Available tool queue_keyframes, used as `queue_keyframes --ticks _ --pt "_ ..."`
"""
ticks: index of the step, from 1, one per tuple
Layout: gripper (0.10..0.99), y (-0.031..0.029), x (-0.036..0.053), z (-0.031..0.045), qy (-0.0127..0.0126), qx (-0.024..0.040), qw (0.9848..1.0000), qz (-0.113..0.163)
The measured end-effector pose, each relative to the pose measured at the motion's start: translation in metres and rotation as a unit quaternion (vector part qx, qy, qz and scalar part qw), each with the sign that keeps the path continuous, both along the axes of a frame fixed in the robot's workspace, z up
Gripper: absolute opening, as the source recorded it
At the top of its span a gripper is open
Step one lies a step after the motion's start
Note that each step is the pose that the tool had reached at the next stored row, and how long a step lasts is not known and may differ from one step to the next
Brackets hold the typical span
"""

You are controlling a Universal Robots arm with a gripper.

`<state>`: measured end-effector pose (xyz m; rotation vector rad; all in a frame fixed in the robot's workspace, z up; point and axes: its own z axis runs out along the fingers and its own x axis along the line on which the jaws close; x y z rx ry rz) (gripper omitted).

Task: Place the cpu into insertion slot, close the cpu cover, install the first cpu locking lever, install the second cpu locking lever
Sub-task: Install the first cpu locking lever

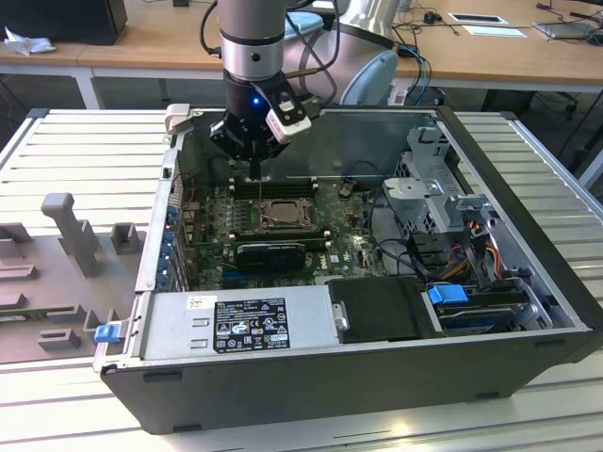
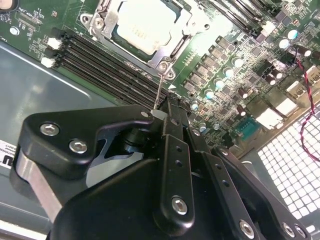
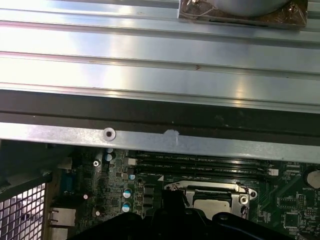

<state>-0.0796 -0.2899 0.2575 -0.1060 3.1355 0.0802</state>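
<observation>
Pinching at the middle of the second wrist view, the gripper [image 2: 167, 107] is clamping narrowly on the locking lever [image 2: 160, 85], a thin springy wire probably best held near its free end. The cpu [image 2: 145, 27], light and fragile, is sitting upper centre under the cpu cover [image 2: 185, 35].

Overhead: open above the square metal-rimmed socket [image 1: 281, 215].
Rear: black pincer [image 1: 254, 171] clamped on thin wire lever [image 2: 159, 90]; long black memory slots [image 1: 273, 185], grey case wall [image 1: 377, 141] close behind.
Front: silver box-shaped power supply [image 1: 236, 320].
Exterior view's right: grey metal drive cage [image 1: 438, 193].
</observation>
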Motion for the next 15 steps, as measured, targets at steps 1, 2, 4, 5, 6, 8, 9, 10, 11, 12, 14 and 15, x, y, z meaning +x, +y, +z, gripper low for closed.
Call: queue_keyframes --ticks 1,2,4,5,6,8,9,10,11,12,14,15 --pt "0.106 0.0000 0.0004 0.0000 0.0000 0.0000 1.0000 0.000" --pt "0.106 0.0000 0.0007 0.0000 0.0000 0.0000 1.0000 0.000" --pt "0.106 0.0000 0.0014 0.0000 0.0000 0.0000 1.0000 0.000" --pt "0.106 0.0000 0.0017 0.0000 0.0000 0.0000 1.0000 0.000" --pt "0.106 0.0000 0.0021 0.0000 0.0000 0.0000 1.0000 0.000" --pt "0.106 0.0000 0.0027 0.0000 0.0000 0.0000 1.0000 0.000" --pt "0.106 0.0000 0.0031 0.0000 0.0000 0.0000 1.0000 0.000" --pt "0.106 0.0000 0.0035 0.0000 0.0000 0.0000 1.0000 0.000" --pt "0.106 0.0000 0.0039 0.0000 0.0000 0.0000 1.0000 0.000" --pt "0.106 0.0000 0.0043 0.0000 0.0000 0.0000 1.0000 0.000" --pt "0.106 0.0000 0.0054 0.0000 0.0000 0.0000 1.0000 0.000" --pt "0.106 0.0000 0.0058 0.0000 0.0000 0.0000 1.0000 0.000"
